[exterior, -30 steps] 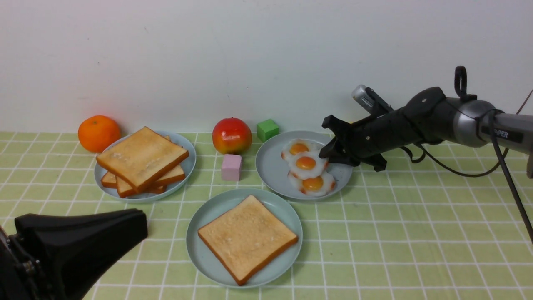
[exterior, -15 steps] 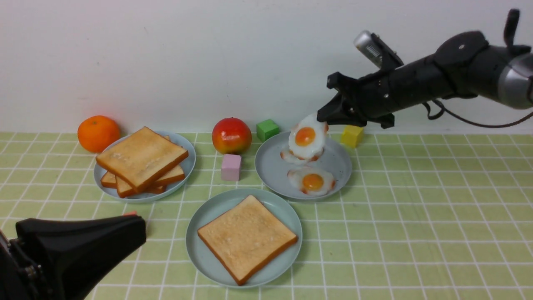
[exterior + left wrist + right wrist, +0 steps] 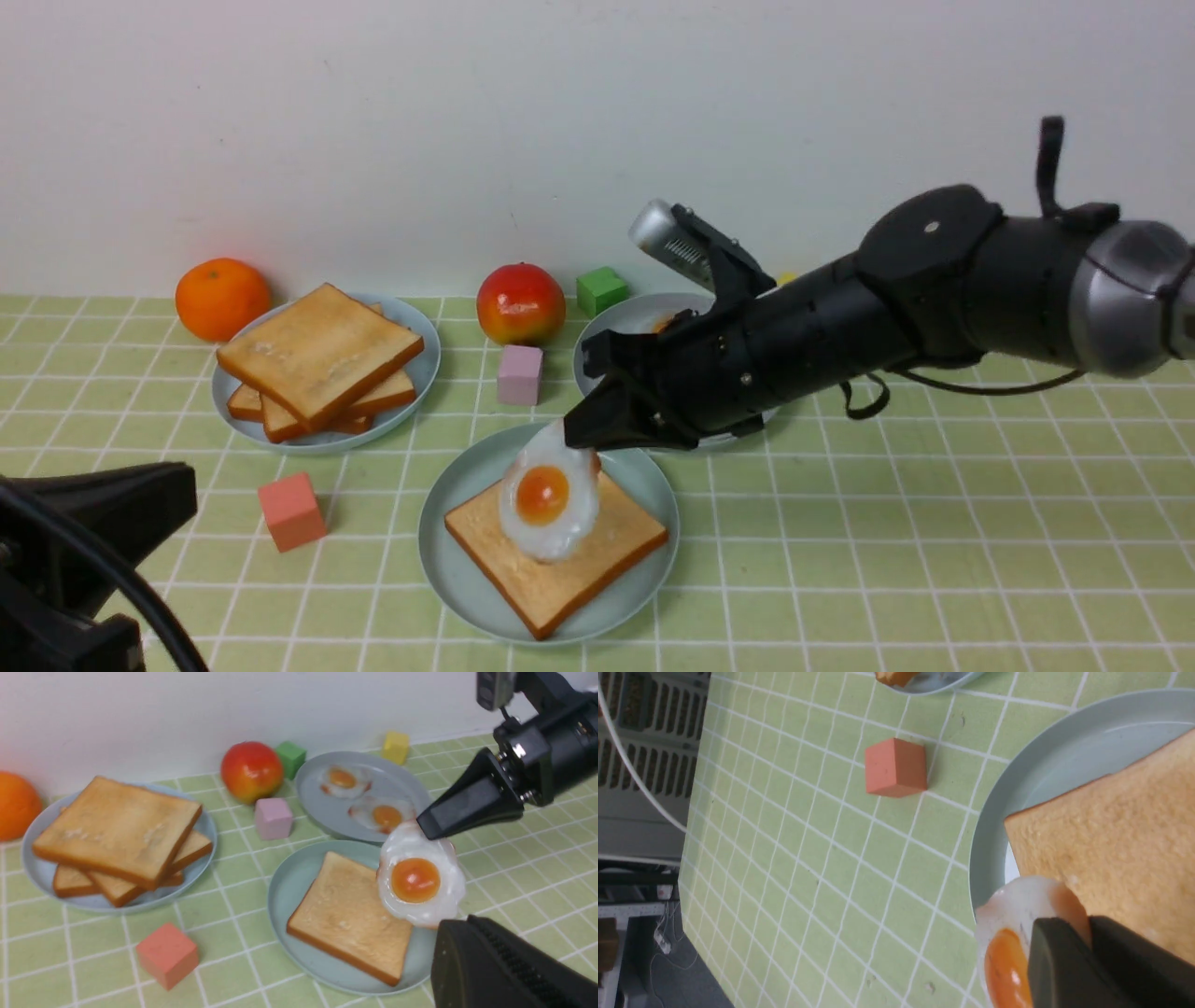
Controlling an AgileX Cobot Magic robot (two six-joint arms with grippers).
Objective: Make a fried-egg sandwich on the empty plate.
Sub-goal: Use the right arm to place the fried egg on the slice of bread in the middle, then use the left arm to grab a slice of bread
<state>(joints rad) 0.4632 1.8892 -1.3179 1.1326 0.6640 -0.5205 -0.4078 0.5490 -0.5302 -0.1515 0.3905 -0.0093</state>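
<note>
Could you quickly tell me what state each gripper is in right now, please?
Left gripper: closed, nothing visible in it.
Right gripper: closed on the fried egg, holding it above the toast.

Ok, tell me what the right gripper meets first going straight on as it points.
Probably the toast on the plate: the right gripper slants down toward it, and the egg in its jaws would touch first. Depth is unclear.
</note>
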